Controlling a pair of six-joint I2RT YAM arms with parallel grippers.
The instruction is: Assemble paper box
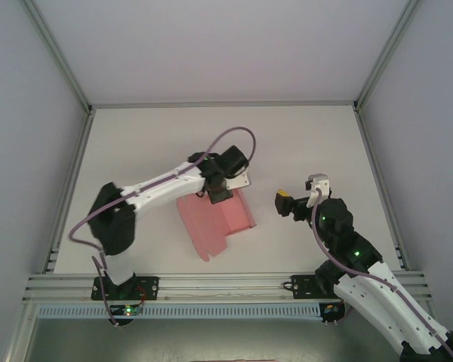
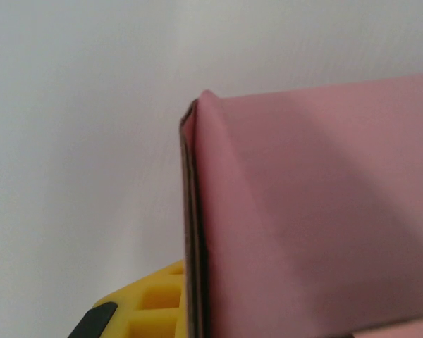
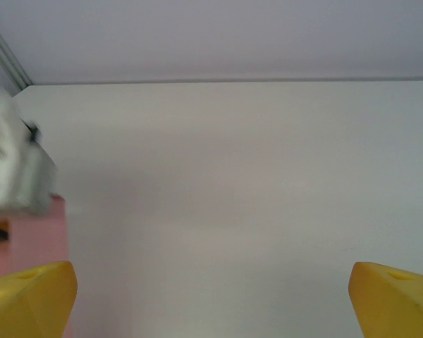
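Pink paper box (image 1: 211,222) is hanging part-folded above the table (image 1: 143,143), directly beneath the left claw (image 1: 217,193), which is clenching onto a raised wall of it. Up close on the left wrist camera, the folded edge (image 2: 192,232) is running straight into the grip, with one yellow finger (image 2: 151,303) showing left of the card and its partner hiding behind the pink panel. My read: we're mid-fold, one side wall being stood up and creased, other flaps not yet closed. Off to the right of that grip, well apart from the card, the right claw (image 3: 211,303) is hanging wide open, holding nothing, with the box hanging low to its left. Next move, I'd say, is calling for that free claw to be coming in and bracing or tucking a flap while the left one is pinning the wall; thin card, so it could buckle. Tabs and slots are proving impossible to make out from above, and the left arm (image 1: 166,185) is covering the box's far edge.
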